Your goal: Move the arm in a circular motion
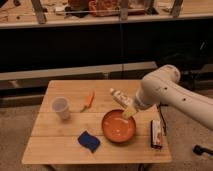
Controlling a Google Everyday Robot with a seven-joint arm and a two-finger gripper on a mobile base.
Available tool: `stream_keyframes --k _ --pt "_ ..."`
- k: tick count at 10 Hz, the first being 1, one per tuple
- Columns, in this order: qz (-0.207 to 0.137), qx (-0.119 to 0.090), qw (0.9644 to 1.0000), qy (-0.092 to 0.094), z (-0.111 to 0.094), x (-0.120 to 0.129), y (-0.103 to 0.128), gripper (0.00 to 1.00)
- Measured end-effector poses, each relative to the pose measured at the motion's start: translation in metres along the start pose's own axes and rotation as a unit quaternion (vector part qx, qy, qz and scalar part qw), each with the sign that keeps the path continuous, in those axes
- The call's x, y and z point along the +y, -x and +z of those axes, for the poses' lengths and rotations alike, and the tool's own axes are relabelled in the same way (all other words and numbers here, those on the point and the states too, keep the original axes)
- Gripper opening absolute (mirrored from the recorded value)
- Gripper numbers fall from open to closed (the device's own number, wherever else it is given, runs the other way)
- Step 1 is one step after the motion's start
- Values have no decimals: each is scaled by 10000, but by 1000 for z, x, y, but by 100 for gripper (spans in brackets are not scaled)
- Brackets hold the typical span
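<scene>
The arm (pixel 172 95) is thick, white and tubular, and it reaches in from the right edge over the wooden table (pixel 60 150). Its rounded joint sits above the table's right half. The gripper (pixel 129 112), a pale yellowish tip, hangs at the arm's end over the upper right rim of an orange bowl (pixel 116 129). It is just below a white tube-like bottle (pixel 119 97) lying on the table. Nothing shows in the gripper.
A white cup (pixel 61 107) stands at the left, with an orange carrot (pixel 89 100) beside it. A blue sponge (pixel 88 141) lies near the front edge. A white box with a dark side lies near the right edge. Behind the table runs a dark shelf unit (pixel 100 45).
</scene>
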Motion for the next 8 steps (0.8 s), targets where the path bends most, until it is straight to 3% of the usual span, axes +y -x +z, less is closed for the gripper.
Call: stream_keyframes --k 3,5,7,8 --pt "-498 -314 9975 387 16 40 70 80" --pt "-1258 -666 9881 577 34 46 130 80" --pt "-1733 -788 9798 618 46 38 167 80" --pt "-1868 -770 9773 643 51 30 176 80"
